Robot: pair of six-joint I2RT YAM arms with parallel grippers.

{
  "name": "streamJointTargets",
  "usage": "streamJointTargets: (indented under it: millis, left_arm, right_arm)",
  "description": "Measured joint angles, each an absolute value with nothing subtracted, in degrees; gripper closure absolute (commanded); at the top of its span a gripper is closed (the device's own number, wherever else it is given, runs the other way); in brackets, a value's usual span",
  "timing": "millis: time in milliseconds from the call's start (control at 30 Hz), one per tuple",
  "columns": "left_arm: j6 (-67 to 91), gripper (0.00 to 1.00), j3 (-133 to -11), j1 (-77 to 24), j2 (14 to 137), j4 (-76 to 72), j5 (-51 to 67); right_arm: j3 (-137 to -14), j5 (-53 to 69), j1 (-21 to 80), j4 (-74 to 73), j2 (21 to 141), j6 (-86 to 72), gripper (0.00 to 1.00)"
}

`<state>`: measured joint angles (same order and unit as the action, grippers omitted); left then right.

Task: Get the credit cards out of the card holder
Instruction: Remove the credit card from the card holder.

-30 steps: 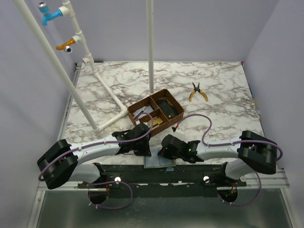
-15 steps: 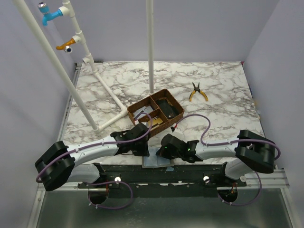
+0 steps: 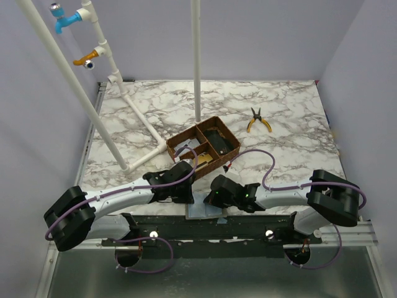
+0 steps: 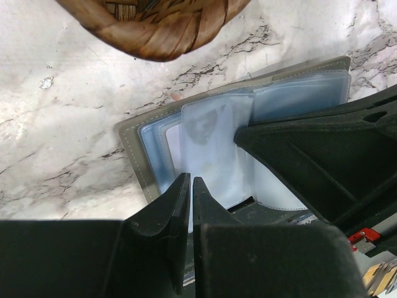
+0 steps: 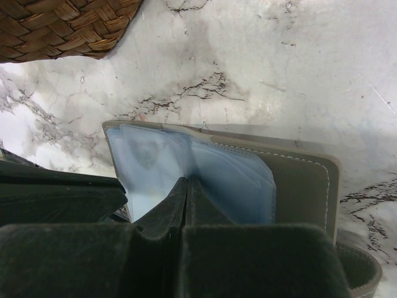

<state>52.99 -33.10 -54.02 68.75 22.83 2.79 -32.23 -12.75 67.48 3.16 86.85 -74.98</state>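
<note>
The card holder [image 4: 130, 155] lies open at the table's near edge, grey outside and pale blue-grey inside; it also shows in the right wrist view [image 5: 304, 180] and as a pale patch between the arms in the top view [image 3: 200, 212]. A whitish credit card [image 4: 211, 143] sticks partly out of a clear sleeve. My left gripper [image 4: 190, 180] is closed to a thin slit on this card's near edge. My right gripper [image 5: 187, 181] is shut, its tips pressed on the wallet's inner fold. In the top view the left gripper [image 3: 188, 197] and the right gripper [image 3: 212, 200] stand close together.
The brown woven three-compartment tray [image 3: 205, 146] stands just behind the wallet, its rim in both wrist views [image 4: 155, 25] [image 5: 56, 25]. Yellow-handled pliers [image 3: 257, 120] lie at the back right. White pipes [image 3: 142, 124] cross the left; a pole [image 3: 196, 62] rises behind the tray.
The left arm's elbow has drifted slightly left and toward the near edge. Both grippers stay over the wallet; the right arm has barely moved.
</note>
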Motion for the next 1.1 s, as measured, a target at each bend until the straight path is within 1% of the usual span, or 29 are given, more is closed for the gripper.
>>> streamJointTargets:
  millis: [433,967,1000,1100]
  left_arm:
    - [52.95,0.91,-33.1,-54.02,70.81,21.78,2.94]
    - [53.45,0.91,-33.95,-56.07,76.58,14.52,6.33]
    - [53.45,0.91,-34.11,-56.23,76.88,14.35,6.39]
    - [53.67,0.91,-34.63,-56.6,77.87,13.82,6.66]
  right_arm:
    - [-32.23,-12.73,67.48,3.2,86.85,-74.98,0.99]
    - [-32.6,-12.16,67.48,3.44,86.83,-74.08,0.99]
    - [-32.62,-12.14,67.48,3.44,86.76,-73.89,0.99]
    - [-32.69,-12.14,67.48,3.29,85.91,-73.21,0.9]
